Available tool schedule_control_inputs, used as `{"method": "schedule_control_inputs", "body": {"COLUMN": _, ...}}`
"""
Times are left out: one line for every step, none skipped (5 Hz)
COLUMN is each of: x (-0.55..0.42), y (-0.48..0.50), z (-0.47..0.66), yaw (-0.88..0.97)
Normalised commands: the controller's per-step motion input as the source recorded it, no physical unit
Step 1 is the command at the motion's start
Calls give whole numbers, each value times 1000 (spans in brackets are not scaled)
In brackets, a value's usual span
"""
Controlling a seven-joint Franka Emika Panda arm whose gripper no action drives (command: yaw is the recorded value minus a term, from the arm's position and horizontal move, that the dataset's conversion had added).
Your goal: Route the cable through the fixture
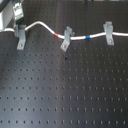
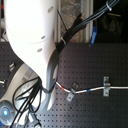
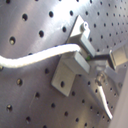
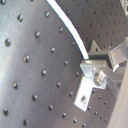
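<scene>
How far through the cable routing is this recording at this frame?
Mostly done, it seems. In the first exterior view the cable already sits in the middle clip and the right clip, blue band between them. In hand: the gripper is at the left clip, where both wrist views show the cable reaching that clip. Left: confirming it is seated and releasing; the jaw state is unclear.

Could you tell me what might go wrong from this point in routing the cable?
1. In the first exterior view the cable runs taut across the middle clip and the right clip; a further pull could lift it out of their notches.
2. In the first wrist view the gripper sits right at the left clip, so it may snag the clip when moving off.
</scene>
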Motion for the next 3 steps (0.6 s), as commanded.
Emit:
{"method": "schedule_control_inputs", "body": {"x": -473, "y": 105, "z": 0, "yaw": 34}}
{"method": "schedule_control_inputs", "body": {"x": -88, "y": 26, "z": -1, "yaw": 23}}
{"method": "schedule_control_inputs", "body": {"x": -65, "y": -31, "z": 50, "yaw": 0}}
